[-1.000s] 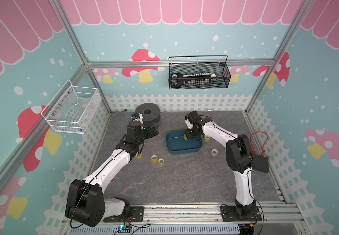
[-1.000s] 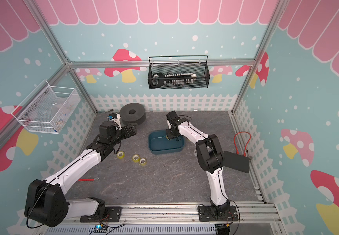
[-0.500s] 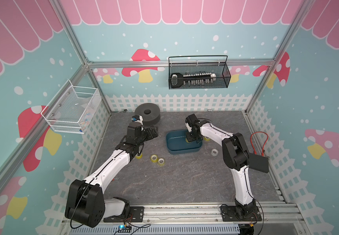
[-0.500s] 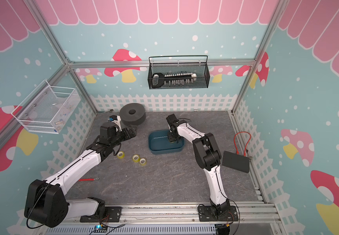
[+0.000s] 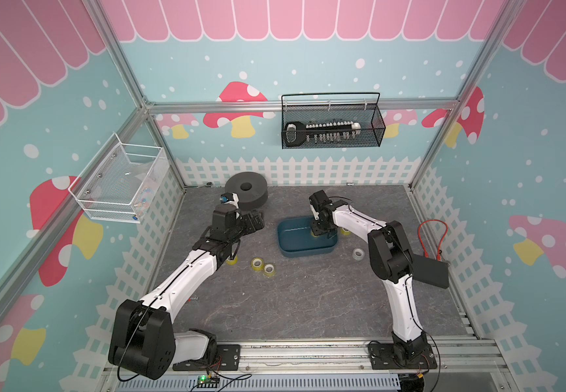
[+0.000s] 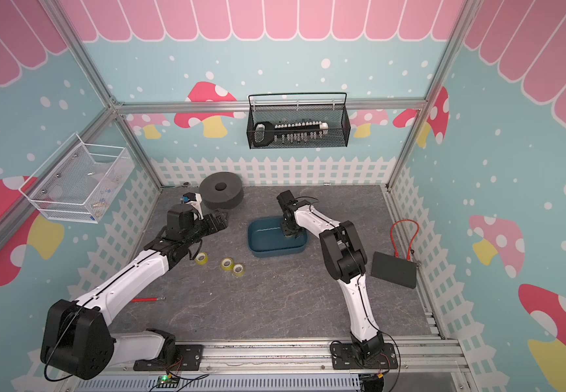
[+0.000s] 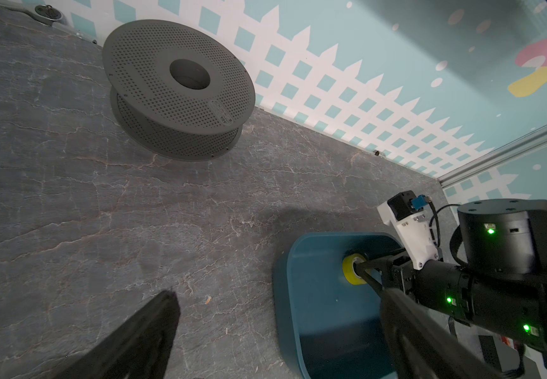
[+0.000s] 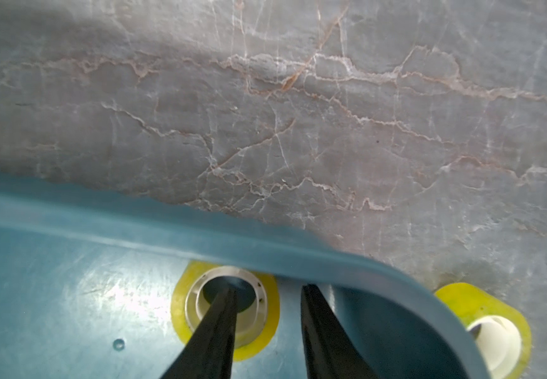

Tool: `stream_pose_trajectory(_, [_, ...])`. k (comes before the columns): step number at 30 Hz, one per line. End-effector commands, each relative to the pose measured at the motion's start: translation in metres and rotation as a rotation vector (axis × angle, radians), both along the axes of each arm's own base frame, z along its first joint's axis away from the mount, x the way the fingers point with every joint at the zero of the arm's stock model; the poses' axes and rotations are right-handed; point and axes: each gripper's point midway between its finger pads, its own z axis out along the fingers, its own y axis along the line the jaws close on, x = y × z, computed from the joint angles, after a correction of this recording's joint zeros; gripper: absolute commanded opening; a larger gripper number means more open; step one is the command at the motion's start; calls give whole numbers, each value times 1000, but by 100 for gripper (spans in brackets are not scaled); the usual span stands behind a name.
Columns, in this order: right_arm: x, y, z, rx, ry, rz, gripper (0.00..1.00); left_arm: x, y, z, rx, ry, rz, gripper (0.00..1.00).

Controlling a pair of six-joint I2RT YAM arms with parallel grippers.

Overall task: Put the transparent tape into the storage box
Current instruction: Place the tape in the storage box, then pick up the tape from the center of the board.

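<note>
We are seeing the transparent tape [image 8: 226, 311] lying flat on the floor of the storage box [image 8: 68, 223], close against its wall. Our right gripper [image 8: 265, 328] is straddling the roll's wall, one finger [image 8: 216, 328] in the core, jaws standing apart. Our left gripper [image 5: 252, 222] is hovering beside the box, jaws wide apart, holding nothing. Another roll [image 8: 492, 328] is lying just outside the box.
</note>
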Motion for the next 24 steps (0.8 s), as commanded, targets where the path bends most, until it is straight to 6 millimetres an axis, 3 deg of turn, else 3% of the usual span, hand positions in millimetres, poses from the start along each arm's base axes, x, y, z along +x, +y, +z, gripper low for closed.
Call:
stream_pose_trajectory(1, [7,2,10,4,-25,-4,41,-8,6,-2,3,9,9,99])
stream_pose_trajectory(8, [9,7,38,45,-67,5,42,-14,10,-10,-2,40,20,99])
stream_pose_trajectory(12, [11,8,74,80,-124,4,47,-21,18,-26,-12,106,52,99])
stream_pose_trajectory(18, [12,19,136,174,-209,33,54,-42,59,-64,-112,247,205,99])
stream_pose_trajectory(24, [5,29,171,256,-242,74,47,-64,95,-102,-228,371,383,99])
